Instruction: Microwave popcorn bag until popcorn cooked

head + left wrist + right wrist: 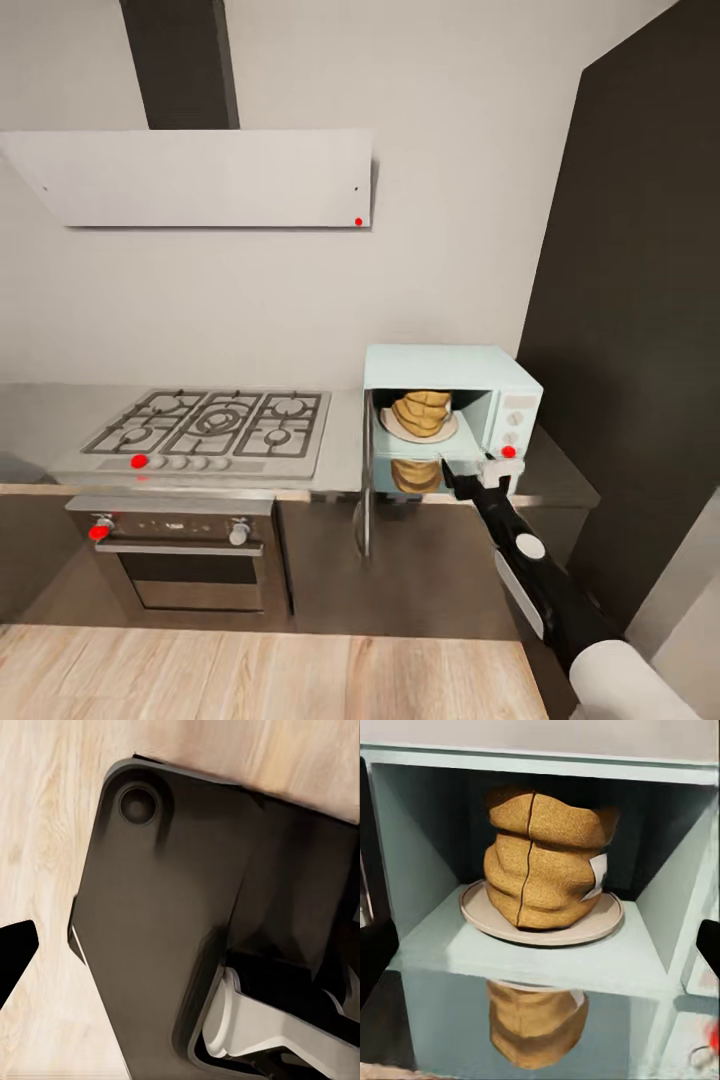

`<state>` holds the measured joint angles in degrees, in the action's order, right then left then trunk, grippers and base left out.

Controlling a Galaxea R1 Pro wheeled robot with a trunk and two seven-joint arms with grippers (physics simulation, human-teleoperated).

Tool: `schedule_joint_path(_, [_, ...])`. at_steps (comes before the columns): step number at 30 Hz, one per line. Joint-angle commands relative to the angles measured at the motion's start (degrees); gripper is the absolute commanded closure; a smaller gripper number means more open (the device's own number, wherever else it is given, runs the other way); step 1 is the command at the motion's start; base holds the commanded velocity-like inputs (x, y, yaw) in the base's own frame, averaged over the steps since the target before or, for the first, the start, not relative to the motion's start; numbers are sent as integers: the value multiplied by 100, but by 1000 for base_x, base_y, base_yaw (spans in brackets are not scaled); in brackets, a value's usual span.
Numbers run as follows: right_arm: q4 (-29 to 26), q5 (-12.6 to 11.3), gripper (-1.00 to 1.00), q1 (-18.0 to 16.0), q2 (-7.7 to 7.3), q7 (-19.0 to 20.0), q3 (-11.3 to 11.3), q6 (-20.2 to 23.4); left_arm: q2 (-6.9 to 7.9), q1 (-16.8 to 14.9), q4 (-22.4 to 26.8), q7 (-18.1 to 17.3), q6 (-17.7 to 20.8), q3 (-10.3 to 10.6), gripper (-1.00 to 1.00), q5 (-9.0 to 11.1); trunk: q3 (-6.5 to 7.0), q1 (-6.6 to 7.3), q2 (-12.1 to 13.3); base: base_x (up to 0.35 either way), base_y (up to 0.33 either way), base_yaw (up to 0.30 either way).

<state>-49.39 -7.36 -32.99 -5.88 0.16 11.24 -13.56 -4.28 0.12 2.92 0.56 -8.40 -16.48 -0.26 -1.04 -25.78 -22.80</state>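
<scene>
From the head camera I see my right gripper [478, 470] at the front of the open microwave [452, 400], which stands on the tabletop [345, 440] beside the hob [215, 425]. The popcorn bag [422, 412] sits inside on the round plate [418, 432], just beyond the fingers.

In the left wrist camera one dark fingertip [15, 956] hangs over the wood floor [45, 832] beside the robot's dark base [172, 937]; I cannot tell how wide that gripper stands.

In the right wrist camera my fingers [375, 952] are spread wide, holding nothing, and the bag stands upright, centred between them but well apart.
</scene>
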Motion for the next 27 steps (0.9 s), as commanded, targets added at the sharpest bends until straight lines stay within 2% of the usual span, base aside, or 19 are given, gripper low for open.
schedule_joint_path(1, [-32, -62, -100, 76, -19, 0, 5, -17, -3, -3, 15, 6, -11, -1, -100, -11, -11, 0, -12, -333, -92, 0])
schedule_joint_path(3, [-72, -63, -100, 238, -37, -8, -13, -16, 3, -21, 24, 6, -12, 8, -100, -3, -11, 0, -12, -169, -42, 0])
schedule_joint_path(5, [-298, -64, -100, 515, -162, -14, -21, -12, 20, -46, 39, 12, -17, 4, -100, 4, -11, 0, -12, -51, -13, 0])
schedule_joint_path(6, [-490, -64, -100, 684, -239, -15, -21, -10, 26, -64, 43, 10, -19, 4, -100, 3, -11, 0, -12, -22, -6, 0])
schedule_joint_path(8, [-1169, -66, -100, 1260, -375, -52, -72, 48, 27, -228, 43, 7, -20, 4, -100, -4, -11, 0, -12, -9, -2, 0])
schedule_joint_path(11, [-1896, -57, -100, 1987, -418, -105, -276, 258, 36, -442, 42, 6, -16, 4, -100, -8, -11, 0, -12, -2, 0, 0])
schedule_joint_path(14, [-1991, -59, -100, 2499, -414, -121, -315, 260, 28, -585, 46, 6, -17, 39, -100, -52, -11, 0, -12, 0, 0, 0])
schedule_joint_path(17, [-1935, -62, -100, 2990, -388, -124, -322, 240, 9, -922, 53, -2, -20, 62, -100, -70, -11, 0, -12, 0, 0, 0])
schedule_joint_path(18, [-1614, -74, -100, 3268, -365, -109, -309, 240, -5, -1401, 86, -41, -21, 75, -100, -70, -11, 0, -12, 0, 0, 0])
schedule_joint_path(19, [-988, -77, -100, 3356, -322, -89, -273, 233, -94, -1861, 180, -61, -21, 87, -100, -71, -11, 0, -12, 0, 0, 0])
schedule_joint_path(20, [-612, -67, -100, 3375, -256, -80, -230, 219, -181, -2099, 253, -65, -20, 92, -100, -72, -11, 0, -12, 0, 0, 0])
schedule_joint_path(21, [-68, -54, -100, 3373, -118, -74, -99, 109, -325, -2456, 387, -69, -9, 96, -100, -72, -11, 0, -12, 0, 0, 0])
schedule_joint_path(22, [298, -50, -100, 3369, -32, -72, 56, -63, -401, -2716, 496, -67, -4, 98, -100, -69, -11, 0, -12, 0, 0, 0])
schedule_joint_path(24, [1089, -48, -100, 3355, 74, -75, 432, -444, -522, -3312, 721, -65, 25, 101, -100, -64, -11, 0, -12, 0, 0, 0])
schedule_joint_path(25, [1684, -45, -100, 3340, 111, -76, 714, -602, -551, -3858, 868, -65, 43, 99, -100, -63, -11, 0, -12, 0, 0, 0])
schedule_joint_path(27, [2101, -46, -100, 3315, 130, -77, 950, -680, -560, -4390, 952, -58, 56, 94, -100, -65, -11, 0, -12, 0, 0, 0])
